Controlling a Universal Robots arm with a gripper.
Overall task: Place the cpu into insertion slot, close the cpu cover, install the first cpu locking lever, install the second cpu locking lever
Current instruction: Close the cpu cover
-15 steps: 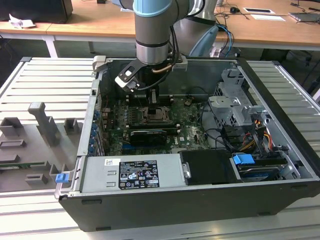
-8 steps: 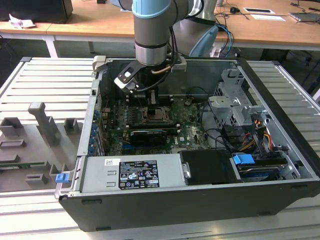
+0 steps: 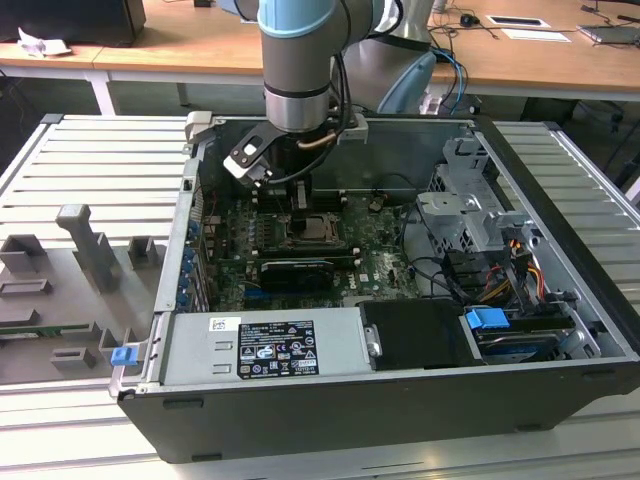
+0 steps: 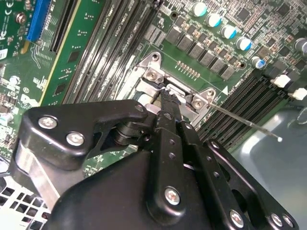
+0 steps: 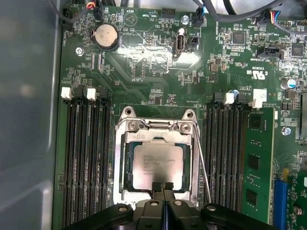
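Your claw (image 5: 162, 186) has its fingertips pressed together, gripping nothing, with the tips down at the edge of the cpu cover (image 5: 158, 139). The cpu (image 5: 156, 165) lies flat in the insertion slot (image 5: 118, 158), its face showing through the cover's window, and the cover looks lowered over it.

The thin locking lever (image 5: 201, 167) beside the slot looks unlatched. In the second wrist view it juts free over the memory slots (image 4: 254, 96). The main risk, I judge, is the cover springing up, or the tips sliding onto the cpu face or the green board (image 5: 144, 57) and scratching it.

Mind the room. In the exterior view a black card (image 3: 295, 270) lies just on the near side of the socket. The drive cage (image 3: 470, 200) and cables (image 3: 500, 275) crowd the exterior view's right. The computer case (image 3: 400, 400) sits on the slatted metal table.
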